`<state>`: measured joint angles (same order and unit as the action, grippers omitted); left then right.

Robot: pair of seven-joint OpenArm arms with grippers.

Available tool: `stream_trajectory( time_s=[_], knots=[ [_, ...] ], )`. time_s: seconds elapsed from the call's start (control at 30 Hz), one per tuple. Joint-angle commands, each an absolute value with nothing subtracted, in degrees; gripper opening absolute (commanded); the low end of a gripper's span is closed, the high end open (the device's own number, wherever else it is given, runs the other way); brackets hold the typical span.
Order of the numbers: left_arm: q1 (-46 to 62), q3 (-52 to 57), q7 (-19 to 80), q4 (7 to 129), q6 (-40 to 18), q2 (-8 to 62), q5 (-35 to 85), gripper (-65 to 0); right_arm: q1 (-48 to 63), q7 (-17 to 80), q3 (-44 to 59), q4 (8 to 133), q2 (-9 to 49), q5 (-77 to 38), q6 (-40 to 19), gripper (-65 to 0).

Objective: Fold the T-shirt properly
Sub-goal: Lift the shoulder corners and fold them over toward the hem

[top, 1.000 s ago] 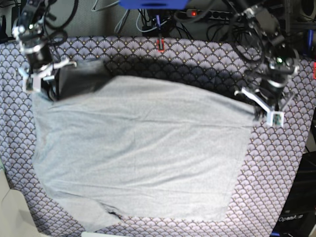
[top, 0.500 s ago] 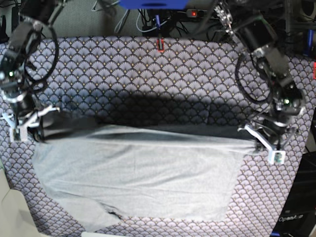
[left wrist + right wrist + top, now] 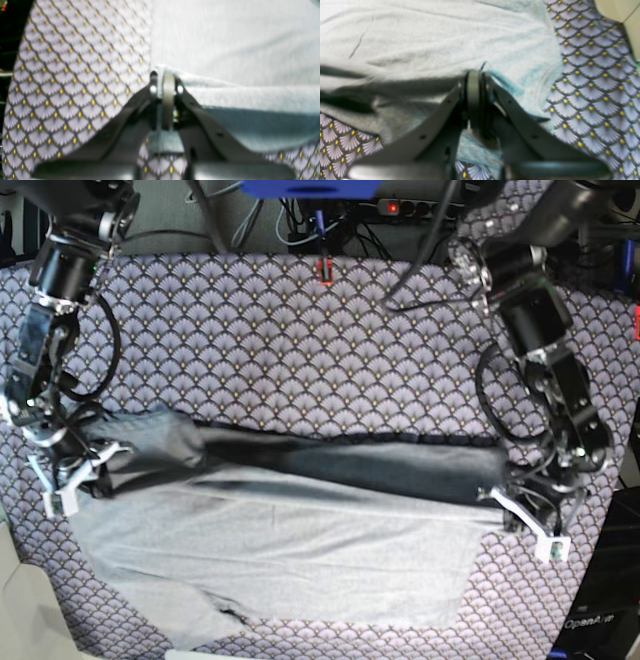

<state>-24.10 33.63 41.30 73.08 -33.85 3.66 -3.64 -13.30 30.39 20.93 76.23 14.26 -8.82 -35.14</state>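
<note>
On the table cloth (image 3: 300,330), grippers pinch the T-shirt (image 3: 300,550).

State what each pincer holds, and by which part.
Both hold the T-shirt. The left pincer is shut on one corner of its raised, folded-over edge; the right pincer is shut on the opposite corner.

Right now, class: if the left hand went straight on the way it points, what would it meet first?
The left hand, shut on the T-shirt edge, points over flat grey fabric; it would likely meet that first, though depth is unclear.
</note>
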Motion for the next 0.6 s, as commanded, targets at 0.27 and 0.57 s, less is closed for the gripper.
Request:
stream_trajectory(
  time_s=[0.27, 0.57],
  knots=[
    [-27.03, 26.24, 32.66, 66.95, -33.71, 5.76, -7.34, -65.0, -17.01, 28.70, 16.57, 76.35, 15.60, -9.63, -35.03, -65.0],
    [-29.49, 26.24, 30.46, 63.78, -33.71, 6.37, -7.43, -65.0, -20.09, 28.44, 16.22, 72.31, 16.40, -7.25, -35.03, -65.0]
  ],
)
